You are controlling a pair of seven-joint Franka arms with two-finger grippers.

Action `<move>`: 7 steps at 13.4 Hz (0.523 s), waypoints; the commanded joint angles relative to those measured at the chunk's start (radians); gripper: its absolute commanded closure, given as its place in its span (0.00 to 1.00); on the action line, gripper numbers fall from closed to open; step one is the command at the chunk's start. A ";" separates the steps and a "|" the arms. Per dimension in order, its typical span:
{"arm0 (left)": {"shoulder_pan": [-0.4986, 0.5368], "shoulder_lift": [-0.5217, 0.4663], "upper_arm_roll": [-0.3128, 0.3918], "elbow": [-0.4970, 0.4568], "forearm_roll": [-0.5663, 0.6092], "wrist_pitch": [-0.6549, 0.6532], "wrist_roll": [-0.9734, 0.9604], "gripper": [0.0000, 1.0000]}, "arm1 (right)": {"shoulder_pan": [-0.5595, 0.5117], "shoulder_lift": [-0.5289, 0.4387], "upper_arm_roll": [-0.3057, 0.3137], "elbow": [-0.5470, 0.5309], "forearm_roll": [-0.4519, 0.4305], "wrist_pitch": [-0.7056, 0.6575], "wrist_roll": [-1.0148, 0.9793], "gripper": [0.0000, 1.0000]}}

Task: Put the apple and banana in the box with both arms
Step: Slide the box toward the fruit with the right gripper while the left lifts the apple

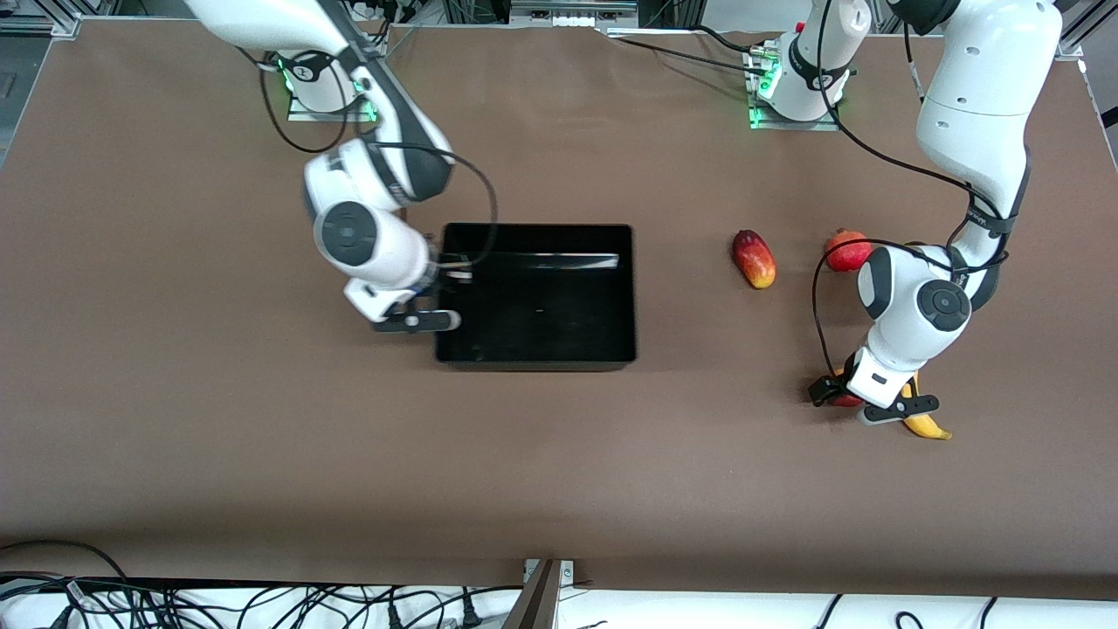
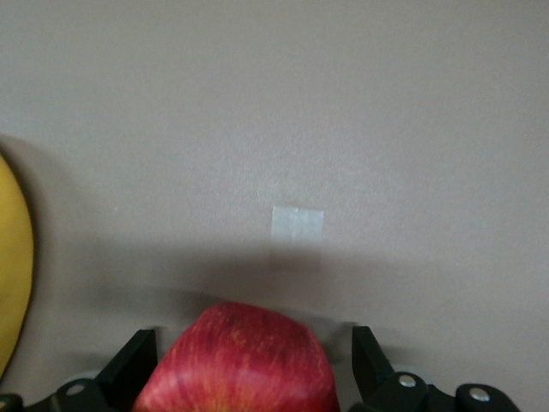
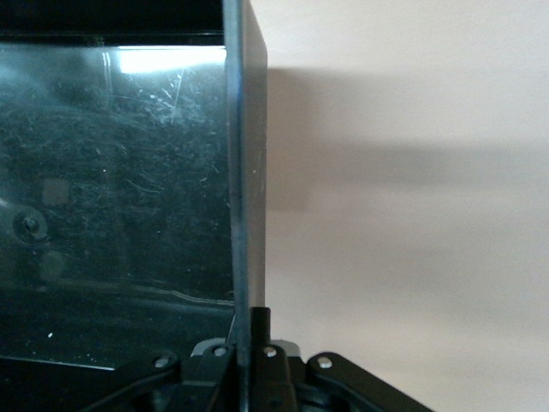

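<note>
The worktop [image 1: 175,393] carries my landmark, the box [image 1: 624,297], near its middle. My right tool [image 3: 244,343] is clamped shut on the box wall at the right arm's end; only my right wrist view shows the wall pinched between the fingers. The banana [image 1: 928,425] lies well apart from the box, toward the left arm's end and nearer the front camera. Near it there is the apple [image 1: 845,400], mostly hidden under my wrist in the front view. My left wrist view shows my left tool [image 2: 249,360] spread wide, its fingers [image 2: 133,365] straddling the apple, not yet gripping.
</note>
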 commanded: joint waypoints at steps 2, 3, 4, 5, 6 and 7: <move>-0.002 -0.048 0.008 -0.073 0.022 0.017 -0.003 0.99 | 0.095 0.147 -0.011 0.176 0.028 0.015 0.092 1.00; -0.002 -0.048 0.008 -0.073 0.024 0.016 -0.005 1.00 | 0.117 0.167 -0.011 0.185 0.028 0.054 0.112 1.00; -0.002 -0.050 0.008 -0.074 0.024 0.014 -0.008 1.00 | 0.136 0.187 -0.011 0.188 0.028 0.106 0.131 1.00; -0.002 -0.062 0.007 -0.089 0.024 0.014 -0.011 1.00 | 0.159 0.202 -0.011 0.188 0.028 0.152 0.138 1.00; -0.002 -0.066 0.007 -0.102 0.024 0.014 -0.029 1.00 | 0.176 0.219 -0.011 0.188 0.025 0.182 0.143 1.00; -0.002 -0.071 0.005 -0.109 0.024 0.016 -0.064 1.00 | 0.192 0.233 -0.011 0.188 0.024 0.200 0.154 1.00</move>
